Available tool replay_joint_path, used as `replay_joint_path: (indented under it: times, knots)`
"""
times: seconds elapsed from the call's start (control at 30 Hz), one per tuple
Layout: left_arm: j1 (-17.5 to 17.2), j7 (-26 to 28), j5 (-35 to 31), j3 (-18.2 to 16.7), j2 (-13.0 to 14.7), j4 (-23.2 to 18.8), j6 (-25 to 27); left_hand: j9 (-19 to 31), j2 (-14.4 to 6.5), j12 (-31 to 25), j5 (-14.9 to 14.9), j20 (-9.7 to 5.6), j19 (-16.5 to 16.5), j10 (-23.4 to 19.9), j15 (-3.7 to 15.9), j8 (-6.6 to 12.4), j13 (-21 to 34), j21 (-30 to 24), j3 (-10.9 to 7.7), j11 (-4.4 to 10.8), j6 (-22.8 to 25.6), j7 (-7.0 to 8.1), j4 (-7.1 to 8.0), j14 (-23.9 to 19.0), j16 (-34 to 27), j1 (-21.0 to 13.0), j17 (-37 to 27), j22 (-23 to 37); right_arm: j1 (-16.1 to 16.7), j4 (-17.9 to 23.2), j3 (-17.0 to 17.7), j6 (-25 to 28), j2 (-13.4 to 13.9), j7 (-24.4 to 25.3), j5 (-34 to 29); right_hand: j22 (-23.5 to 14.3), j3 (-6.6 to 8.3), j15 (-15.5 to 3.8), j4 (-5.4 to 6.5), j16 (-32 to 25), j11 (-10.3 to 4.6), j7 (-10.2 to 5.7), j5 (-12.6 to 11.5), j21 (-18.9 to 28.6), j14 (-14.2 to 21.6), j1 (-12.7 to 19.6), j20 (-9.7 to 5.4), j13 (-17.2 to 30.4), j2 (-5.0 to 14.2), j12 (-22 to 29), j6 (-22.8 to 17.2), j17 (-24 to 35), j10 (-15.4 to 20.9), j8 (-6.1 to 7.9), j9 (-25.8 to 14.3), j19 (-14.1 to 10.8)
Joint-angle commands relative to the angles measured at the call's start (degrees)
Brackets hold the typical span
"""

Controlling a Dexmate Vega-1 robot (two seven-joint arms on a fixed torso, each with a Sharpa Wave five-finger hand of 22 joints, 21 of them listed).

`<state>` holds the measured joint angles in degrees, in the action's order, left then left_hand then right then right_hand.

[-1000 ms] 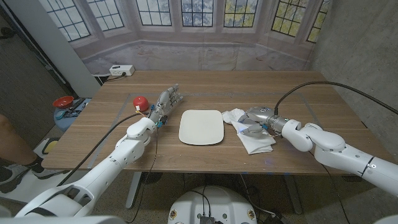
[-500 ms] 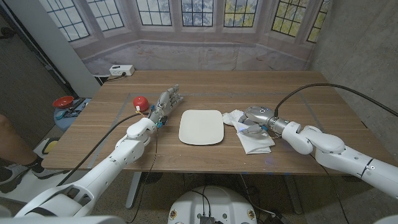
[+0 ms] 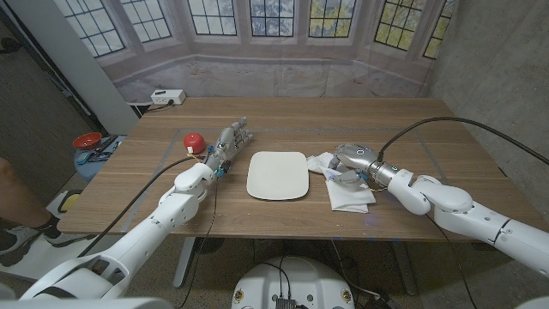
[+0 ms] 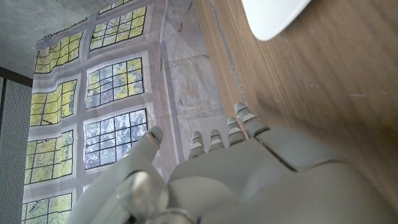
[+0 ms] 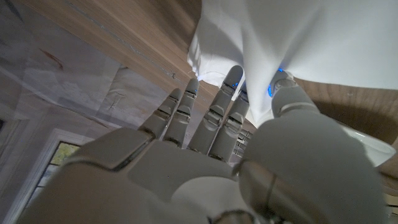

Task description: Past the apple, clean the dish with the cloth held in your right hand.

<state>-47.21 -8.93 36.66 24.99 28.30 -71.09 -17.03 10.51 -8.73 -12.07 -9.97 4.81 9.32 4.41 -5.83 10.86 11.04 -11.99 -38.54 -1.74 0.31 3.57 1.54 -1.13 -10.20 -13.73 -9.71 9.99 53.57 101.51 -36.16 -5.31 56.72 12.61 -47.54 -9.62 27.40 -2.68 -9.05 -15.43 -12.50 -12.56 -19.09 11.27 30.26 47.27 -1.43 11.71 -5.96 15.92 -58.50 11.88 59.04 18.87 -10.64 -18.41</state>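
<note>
The white rounded-rectangle dish (image 3: 278, 175) lies mid-table, and its corner shows in the left wrist view (image 4: 273, 15). A red apple (image 3: 194, 140) sits to its left. My left hand (image 3: 227, 144) stands between apple and dish with its fingers stretched out, holding nothing (image 4: 249, 174). A crumpled white cloth (image 3: 348, 189) lies just right of the dish. My right hand (image 3: 352, 161) is on top of it. In the right wrist view, thumb and fingers (image 5: 227, 93) pinch the cloth (image 5: 311, 31) between them.
A white power strip (image 3: 167, 97) sits at the far left corner of the table (image 3: 429, 129). Black cables trail from both arms. Off the table's left side are a red bowl (image 3: 86, 140) and a person's knee (image 3: 10, 184).
My right hand has turned slightly and closed further on the cloth, staying about where it was. The left hand, apple and dish have not moved.
</note>
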Motion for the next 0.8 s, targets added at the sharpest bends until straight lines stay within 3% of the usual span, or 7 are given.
replay_joint_path:
  times: [0.03,0.43,0.8]
  knots:
    - [-0.33,-0.04,0.10,-0.09,0.15,-0.16,-0.07,0.15,-0.30,-0.17,-0.42,-0.06,0.56,0.08,-0.20,0.36,0.25,0.30,-0.14,-0.34,0.30,-0.02,-0.19,-0.42,-0.05,-0.01,-0.13,0.22,-1.11,-3.91,-0.90,-2.46,-1.72,5.66,-1.09,-0.01,0.99,-9.03,-0.01,0.23,0.10,-0.05,-0.41,-0.12,1.32,0.82,-0.29,0.01,0.27,-0.19,-1.37,0.29,1.45,0.52,-0.08,-0.95]
    - [-0.50,-0.09,0.22,-0.18,0.09,0.05,-0.30,0.16,-0.32,-0.23,-0.43,-0.09,0.66,-0.12,-0.20,0.44,0.25,0.29,-0.25,-0.37,0.77,-0.14,-0.34,-0.53,-0.07,-0.09,-0.13,0.22,-1.87,-6.78,-1.71,-4.82,-2.52,10.30,-0.82,-0.01,-0.49,-9.78,-0.05,-2.32,0.31,0.13,1.24,0.00,4.52,4.30,-1.33,0.10,2.93,0.22,-7.28,2.21,7.13,1.56,-0.06,-3.19]
    - [-0.14,-0.52,0.36,-0.18,0.08,0.54,-0.17,0.17,-0.33,-0.30,-0.43,-0.11,0.69,-0.33,-0.29,0.39,0.26,0.29,-0.34,-0.34,0.85,-0.15,-0.42,-0.70,-0.12,-0.12,-0.14,0.23,-1.43,-6.08,-1.49,-5.10,-2.14,12.35,-0.81,0.00,-2.31,-10.47,-0.41,-4.35,0.48,0.57,1.66,-0.18,7.62,8.27,-3.14,-0.10,3.66,0.34,-10.39,3.43,11.37,1.09,0.20,-4.53]
